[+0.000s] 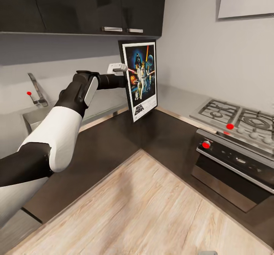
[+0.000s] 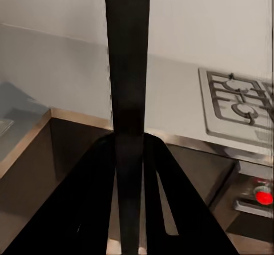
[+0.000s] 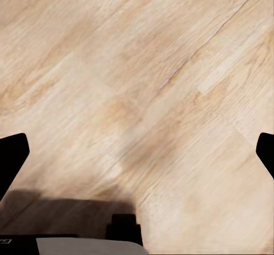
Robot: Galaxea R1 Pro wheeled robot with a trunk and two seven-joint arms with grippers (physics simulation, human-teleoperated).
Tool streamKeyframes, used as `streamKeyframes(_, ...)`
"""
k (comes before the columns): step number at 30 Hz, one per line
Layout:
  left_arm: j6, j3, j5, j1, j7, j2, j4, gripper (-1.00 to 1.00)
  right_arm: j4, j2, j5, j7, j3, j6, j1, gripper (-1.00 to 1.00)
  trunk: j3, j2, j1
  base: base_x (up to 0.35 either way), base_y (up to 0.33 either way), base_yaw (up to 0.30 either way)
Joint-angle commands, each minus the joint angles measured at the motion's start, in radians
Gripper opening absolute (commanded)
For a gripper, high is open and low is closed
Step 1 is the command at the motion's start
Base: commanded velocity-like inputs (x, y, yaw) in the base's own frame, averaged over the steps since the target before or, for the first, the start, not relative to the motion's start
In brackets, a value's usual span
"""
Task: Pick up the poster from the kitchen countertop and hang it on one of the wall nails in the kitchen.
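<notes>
Gripping the portrait film poster (image 1: 141, 77) with its thin black frame and white border, our left gripper (image 1: 123, 76) has its jaws clamped on the left edge, and we hold it upright in the air above the corner of the pale grey countertop (image 1: 173, 97). Through our left wrist camera the frame (image 2: 128, 95) runs edge-on between the dark fingers (image 2: 85, 209). Our right gripper (image 3: 137, 152) hangs over the light wooden plank floor (image 3: 142, 66), jaws spread wide. Beside us sits the steel gas hob (image 1: 236, 121).

head: high, down at counter corner | left wrist: close, shares stove (image 1: 236, 119) | right wrist: floorward
</notes>
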Motion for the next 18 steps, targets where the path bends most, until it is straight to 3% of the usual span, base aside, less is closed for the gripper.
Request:
streamKeyframes(1,0.005,0.001,-0.001,-0.001,-0.001,0.000,-0.002,-1.00,0.000,0.000,0.001,0.000,0.001,-0.003,0.000,1.00,-0.001,-0.001,-0.001,-0.341,0.000,0.000)
streamKeyframes(18,0.008,-0.026,-0.001,0.002,-0.033,-0.002,-0.019,-1.00,0.002,0.000,0.001,0.000,0.002,-0.003,0.000,1.00,-0.001,-0.001,-0.001,-0.322,-0.013,0.000)
